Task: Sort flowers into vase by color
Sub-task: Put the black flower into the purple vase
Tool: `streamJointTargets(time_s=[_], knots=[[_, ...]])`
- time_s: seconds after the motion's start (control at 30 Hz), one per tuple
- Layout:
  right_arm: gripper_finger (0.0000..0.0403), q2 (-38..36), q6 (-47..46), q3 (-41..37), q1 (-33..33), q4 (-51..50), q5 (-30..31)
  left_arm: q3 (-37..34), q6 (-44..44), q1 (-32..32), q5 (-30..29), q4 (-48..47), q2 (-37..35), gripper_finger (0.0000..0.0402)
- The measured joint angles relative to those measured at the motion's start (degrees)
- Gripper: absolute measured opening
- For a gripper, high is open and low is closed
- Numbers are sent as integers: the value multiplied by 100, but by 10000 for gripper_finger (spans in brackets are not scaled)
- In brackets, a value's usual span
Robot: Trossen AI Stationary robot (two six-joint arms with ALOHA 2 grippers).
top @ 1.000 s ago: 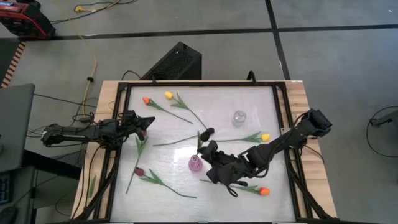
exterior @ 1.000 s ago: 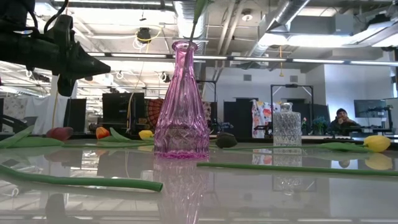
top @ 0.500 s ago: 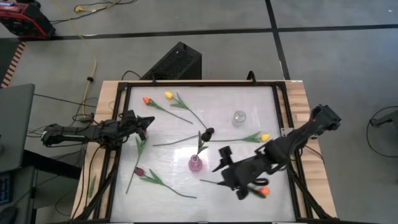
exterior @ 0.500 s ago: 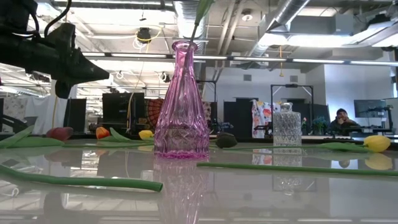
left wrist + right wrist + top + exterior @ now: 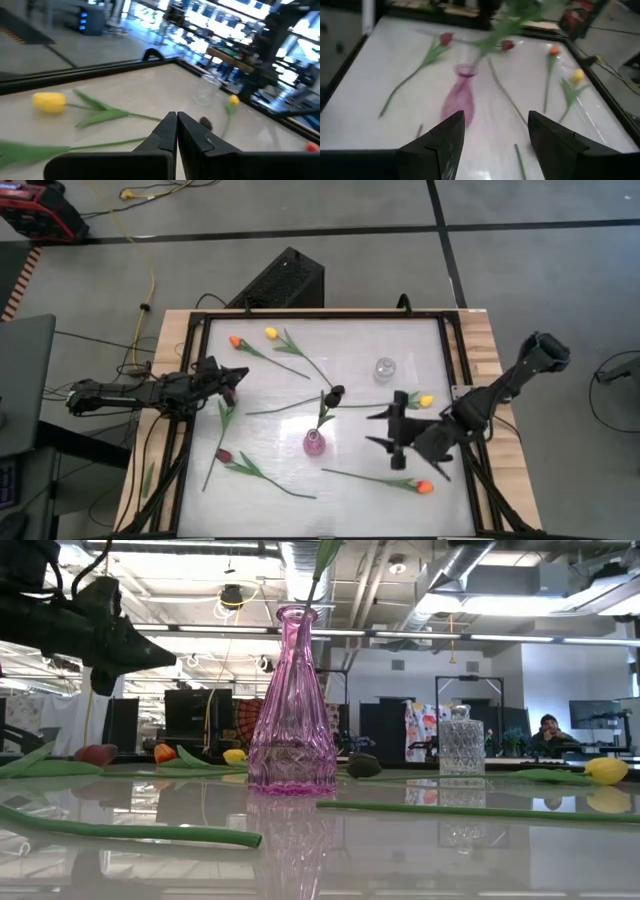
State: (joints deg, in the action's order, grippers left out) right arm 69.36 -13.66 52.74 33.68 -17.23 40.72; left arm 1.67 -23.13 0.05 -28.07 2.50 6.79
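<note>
- Since a second ago the right gripper has drawn back from the pink vase toward the table's right side; its fingers are spread wide and empty.
- One dark tulip stands in the pink vase, stem upright.
- Other tulips lie flat: orange, yellow, yellow, orange, maroon.
- Clear vase stands apart, near the far edge.
- Left gripper is clenched, empty, at the left edge.
- No legible writing.
</note>
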Motion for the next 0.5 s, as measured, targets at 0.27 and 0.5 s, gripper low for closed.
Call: streamJointTargets(time_s=[0.27, 0.5], knots=[[243, -385, -1, -1243, -1049, 1825, -229, 52, 460, 0, 732, 540, 717, 7], [243, -152, -1, -1336, -1675, 2199, -1003, 783, 840, 0, 782, 584, 2196, 76]])
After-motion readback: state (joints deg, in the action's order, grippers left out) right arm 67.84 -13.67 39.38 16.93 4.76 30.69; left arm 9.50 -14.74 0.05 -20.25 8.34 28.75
